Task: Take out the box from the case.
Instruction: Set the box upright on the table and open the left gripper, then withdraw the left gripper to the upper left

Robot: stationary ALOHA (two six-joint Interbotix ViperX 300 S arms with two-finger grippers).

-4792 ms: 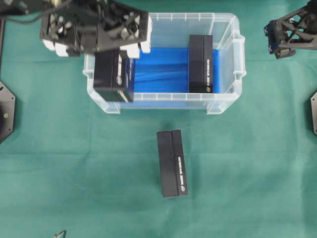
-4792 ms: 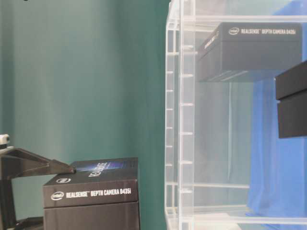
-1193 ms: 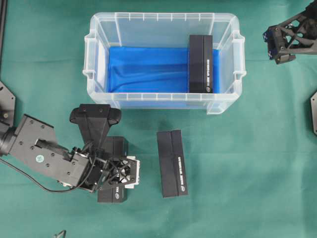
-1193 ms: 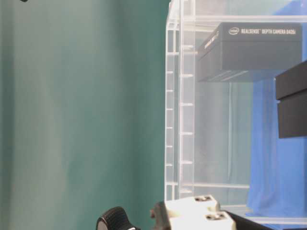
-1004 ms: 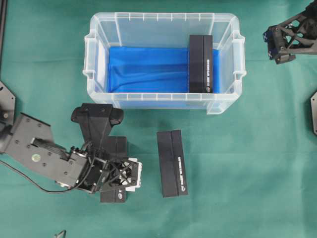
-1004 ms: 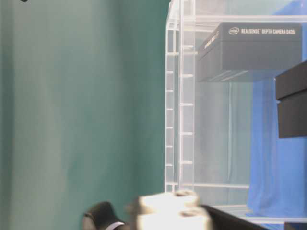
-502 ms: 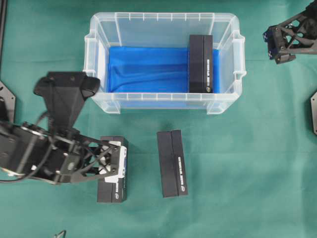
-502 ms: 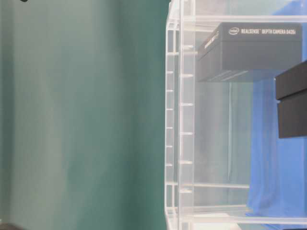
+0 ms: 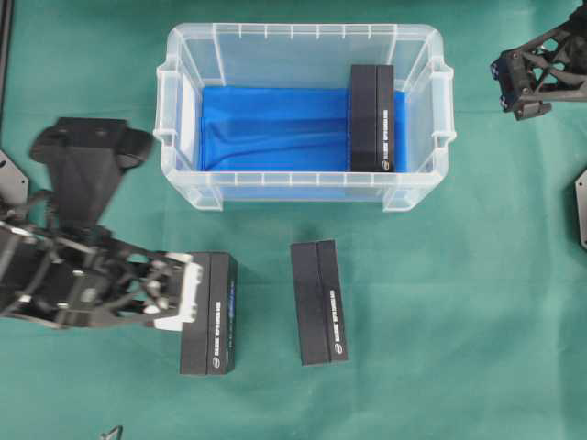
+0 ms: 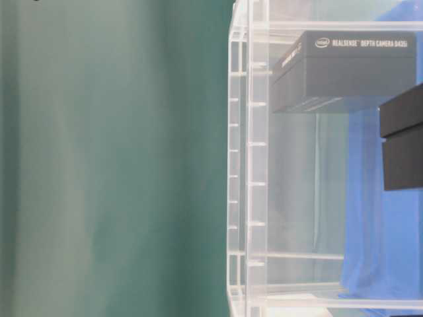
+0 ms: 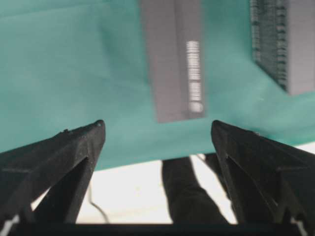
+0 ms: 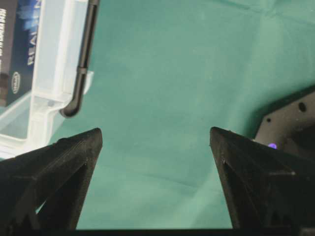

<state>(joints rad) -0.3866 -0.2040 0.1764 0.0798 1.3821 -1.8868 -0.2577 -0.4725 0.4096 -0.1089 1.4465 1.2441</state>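
The case (image 9: 303, 30), a clear bin with a blue liner (image 9: 275, 128), stands at the back of the green cloth. One black box (image 9: 371, 117) lies inside it against the right wall; the table-level view shows the same box (image 10: 350, 69) through the case wall (image 10: 248, 165). Two more black boxes lie on the cloth in front: one at front left (image 9: 209, 313) and one in the middle (image 9: 319, 302). My left gripper (image 9: 188, 291) hangs open just left of the front-left box, holding nothing (image 11: 157, 128). My right gripper (image 9: 514, 87) is open over bare cloth (image 12: 155, 132), right of the case (image 12: 54, 73).
The left wrist view looks past a box on the cloth (image 11: 172, 59) to the table's front edge, with pale floor beyond. A black arm base (image 9: 581, 206) sits at the right edge of the cloth, another (image 9: 7, 174) at the left edge.
My left arm has drawn back to the left and let go of the front-left box, which stays on the cloth. The right arm has barely moved.
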